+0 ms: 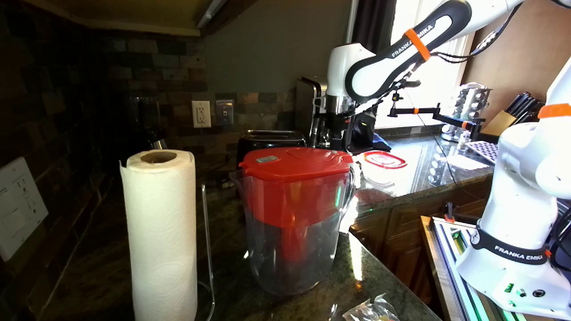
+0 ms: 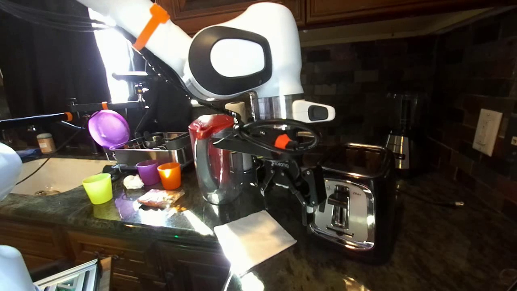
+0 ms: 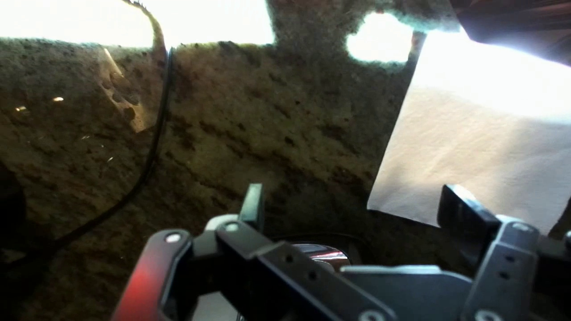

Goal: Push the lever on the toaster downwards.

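Currently, jaws: gaping wide, holding nothing.
Lever: lying at their three o'clock in an exterior view; offset is risking a miss.

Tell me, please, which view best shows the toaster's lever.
An exterior view: the lever contrasts with its silvery panel. An exterior view with the pitcher partly blocking the toaster shows no lever; in the wrist view, none is discernible.

The exterior views face roughly opposite ways, sharing toaster and red-lidded pitcher: in an exterior view the pitcher is nearer, in an exterior view the toaster. The wrist view looks down close over the counter.
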`<action>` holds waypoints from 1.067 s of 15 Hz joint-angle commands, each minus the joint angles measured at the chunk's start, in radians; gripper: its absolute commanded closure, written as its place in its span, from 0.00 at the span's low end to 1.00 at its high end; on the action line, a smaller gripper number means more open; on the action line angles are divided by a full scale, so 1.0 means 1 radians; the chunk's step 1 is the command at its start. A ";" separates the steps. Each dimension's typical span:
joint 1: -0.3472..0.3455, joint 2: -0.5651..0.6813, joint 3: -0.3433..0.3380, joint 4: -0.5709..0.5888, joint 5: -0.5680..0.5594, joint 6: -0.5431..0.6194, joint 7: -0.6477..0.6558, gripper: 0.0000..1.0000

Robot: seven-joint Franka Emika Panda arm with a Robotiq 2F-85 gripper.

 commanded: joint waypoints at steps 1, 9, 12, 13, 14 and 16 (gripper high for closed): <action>-0.001 0.000 -0.005 -0.002 -0.002 0.005 -0.006 0.00; -0.006 0.006 -0.030 -0.028 -0.009 0.067 -0.103 0.00; -0.004 0.009 -0.057 -0.049 0.012 0.128 -0.192 0.00; -0.003 0.015 -0.066 -0.053 0.022 0.139 -0.217 0.00; -0.003 0.018 -0.074 -0.060 0.026 0.157 -0.239 0.00; 0.001 0.029 -0.091 -0.074 0.048 0.197 -0.292 0.00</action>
